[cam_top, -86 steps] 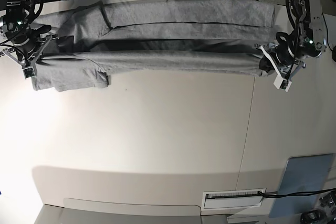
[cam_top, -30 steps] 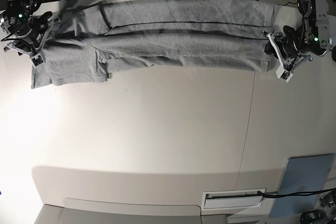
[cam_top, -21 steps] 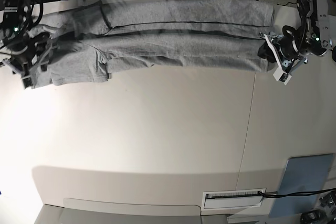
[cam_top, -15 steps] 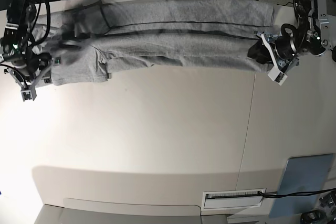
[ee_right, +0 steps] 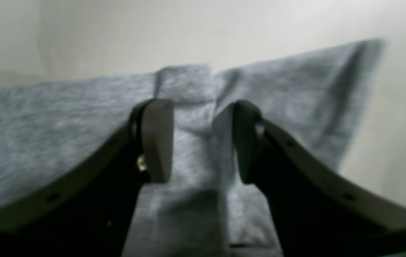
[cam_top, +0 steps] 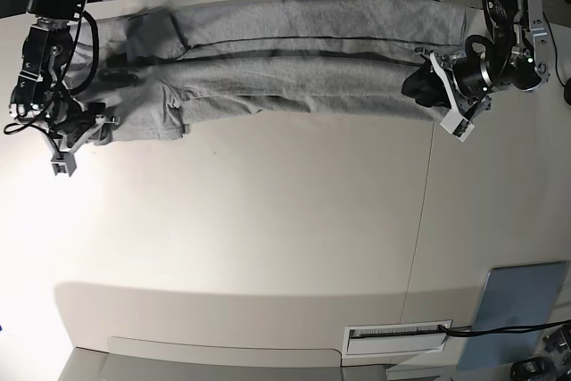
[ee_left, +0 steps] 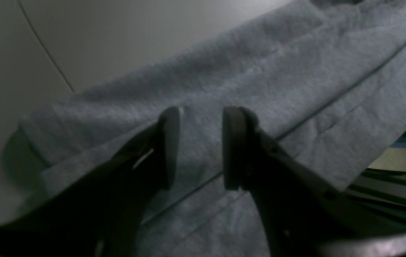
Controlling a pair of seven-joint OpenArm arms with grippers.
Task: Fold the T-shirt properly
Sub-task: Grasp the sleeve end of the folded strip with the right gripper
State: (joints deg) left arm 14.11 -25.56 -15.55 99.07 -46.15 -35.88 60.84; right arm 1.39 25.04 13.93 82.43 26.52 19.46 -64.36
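Nearest me the pale table [cam_top: 268, 247] lies bare but for a grey panel [cam_top: 516, 305] at its front corner, so the work is all at the far edge. There the T-shirt [cam_top: 303, 78] stretches in a long band across the table's width, its long sides already turned in lengthwise, which I take to be why it sits so narrow and flat. At the sleeve end, the right hand [cam_top: 76, 136] hovers over the cloth with its fingers [ee_right: 156, 139] apart and nothing between them; the sleeve [ee_right: 295, 103] lies slack beyond. At the hem end, the left hand [cam_top: 443, 100] stands likewise parted above the folded layers, its fingers [ee_left: 169, 142] straddling a seam line without pinching it. The right hand's place suggests folding the loose sleeve in comes next.
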